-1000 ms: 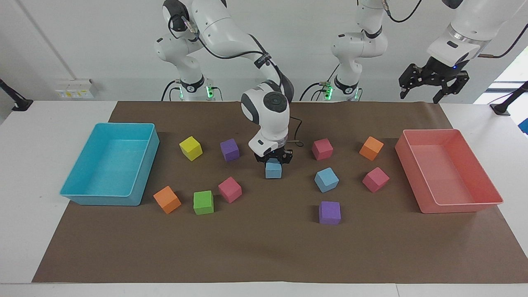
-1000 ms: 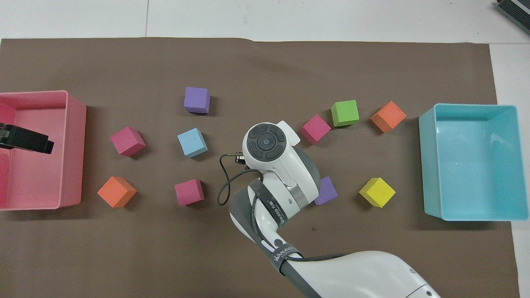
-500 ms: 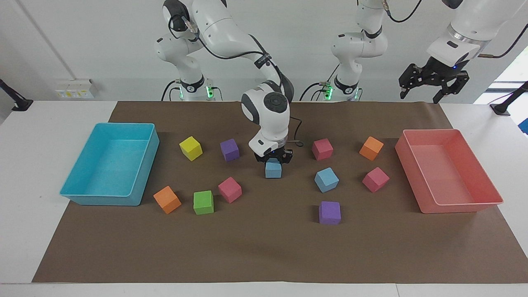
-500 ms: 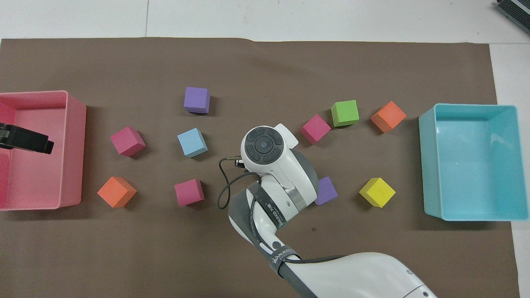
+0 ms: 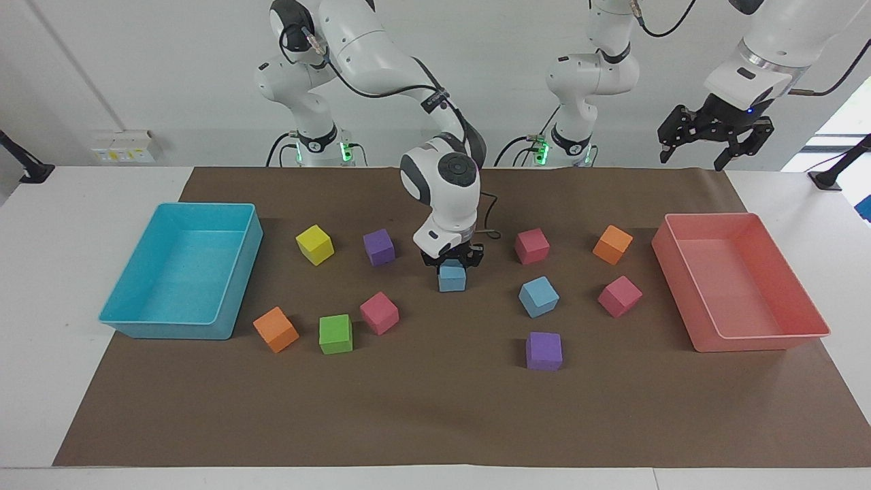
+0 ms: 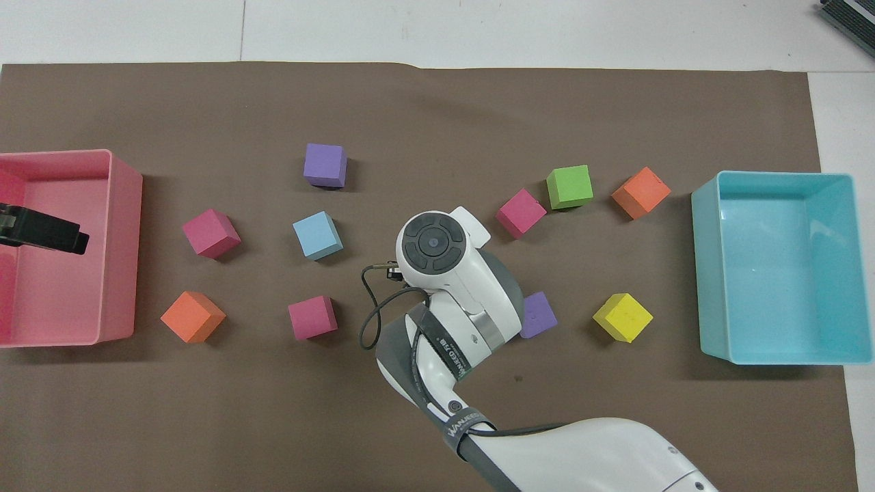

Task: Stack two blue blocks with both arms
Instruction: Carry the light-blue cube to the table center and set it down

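One blue block (image 5: 452, 278) is between the fingers of my right gripper (image 5: 452, 263) at the middle of the brown mat, at or just above its surface. The right wrist hides this block in the overhead view. The other blue block (image 5: 538, 296) (image 6: 317, 235) sits on the mat toward the left arm's end, beside the held one and a little farther from the robots. My left gripper (image 5: 714, 144) (image 6: 42, 232) is open and empty, raised high over the pink tray, where the left arm waits.
A pink tray (image 5: 762, 341) stands at the left arm's end and a turquoise tray (image 5: 136, 327) at the right arm's end. Purple cubes (image 5: 544, 350) (image 5: 379, 246), pink cubes (image 5: 531, 246) (image 5: 379, 312), and orange, green and yellow cubes lie around on the mat.
My right gripper with the blue block has hardly moved. The left arm has not moved.
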Available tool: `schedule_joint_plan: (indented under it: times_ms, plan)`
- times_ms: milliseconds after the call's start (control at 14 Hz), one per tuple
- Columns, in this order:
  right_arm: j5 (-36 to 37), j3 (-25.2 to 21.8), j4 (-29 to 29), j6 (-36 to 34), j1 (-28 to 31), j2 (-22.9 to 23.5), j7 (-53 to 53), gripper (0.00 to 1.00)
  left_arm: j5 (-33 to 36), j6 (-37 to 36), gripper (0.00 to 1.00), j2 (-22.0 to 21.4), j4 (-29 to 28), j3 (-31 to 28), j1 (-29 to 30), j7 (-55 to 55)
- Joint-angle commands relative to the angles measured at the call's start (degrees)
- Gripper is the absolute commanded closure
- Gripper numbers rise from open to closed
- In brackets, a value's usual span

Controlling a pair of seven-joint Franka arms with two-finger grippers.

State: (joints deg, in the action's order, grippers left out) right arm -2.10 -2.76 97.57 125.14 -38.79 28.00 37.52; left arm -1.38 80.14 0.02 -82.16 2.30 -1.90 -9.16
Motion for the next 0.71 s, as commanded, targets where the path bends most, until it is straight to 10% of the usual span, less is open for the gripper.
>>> schedule_joint_plan:
  times_ms: [0, 143, 643]
  plan:
    - [-0.18, -0.05, 1.75, 1.25, -0.06, -1.20, -1.49, 0.23, 0.32, -0.16, 0.00, -1.60, -1.78, 0.51, 0.84, -0.24]
    - [-0.18, -0.05, 1.49, 1.08, -0.06, -1.20, -1.40, 0.01, 0.32, -0.16, 0.00, -1.60, -1.78, 0.51, 0.76, -0.16]
    - [0.17, -0.22, 0.96, 0.29, 0.29, -5.58, -0.43, 0.00, 0.32, 0.37, 0.00, -1.60, -1.78, -2.20, -2.40, 1.87]
